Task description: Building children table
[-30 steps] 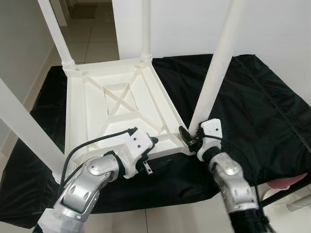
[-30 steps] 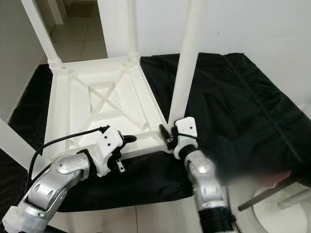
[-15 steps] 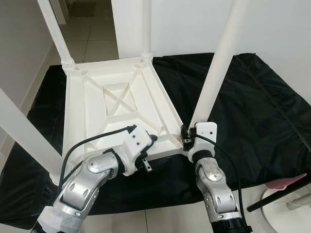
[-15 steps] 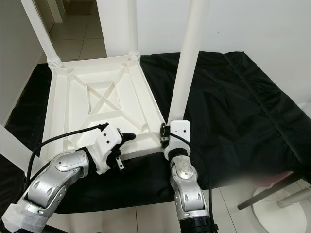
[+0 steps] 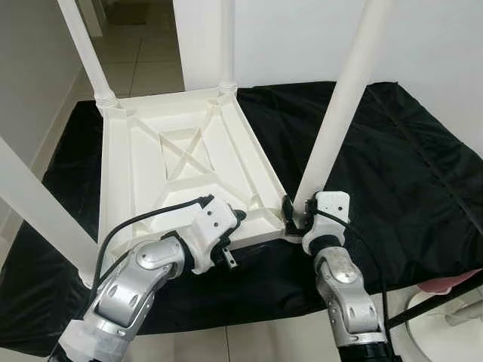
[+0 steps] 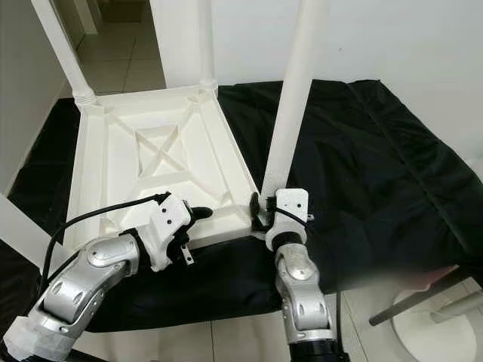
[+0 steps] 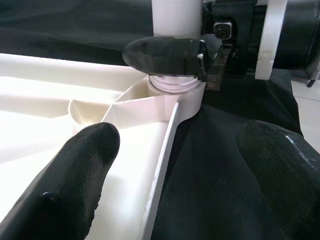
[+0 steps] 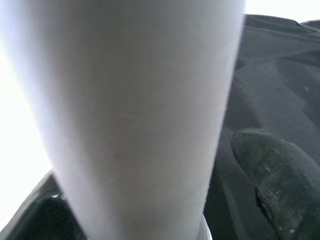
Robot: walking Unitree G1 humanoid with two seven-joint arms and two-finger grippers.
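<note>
Left eye view, you saw: table (image 5: pixel 181 162) upside down, legs up; right gripper (image 5: pixel 296 213) stood open around the 5 o'clock leg (image 5: pixel 339 113); left gripper (image 7: pixel 175 165) spread over the rim.

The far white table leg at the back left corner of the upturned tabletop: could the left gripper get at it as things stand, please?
Probably not without moving. The left gripper hovers open at the near edge of the upturned white plastic tabletop; the far white table leg stands across its whole ribbed underside. Nothing blocks it.

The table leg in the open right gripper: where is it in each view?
Left eye: table leg, right of centre.
Right eye: centre, rising from the right gripper.
Left wrist: top centre, above its socket.
Right wrist: close up, left and centre.
Shared landmark: upturned tabletop corner socket.
</note>
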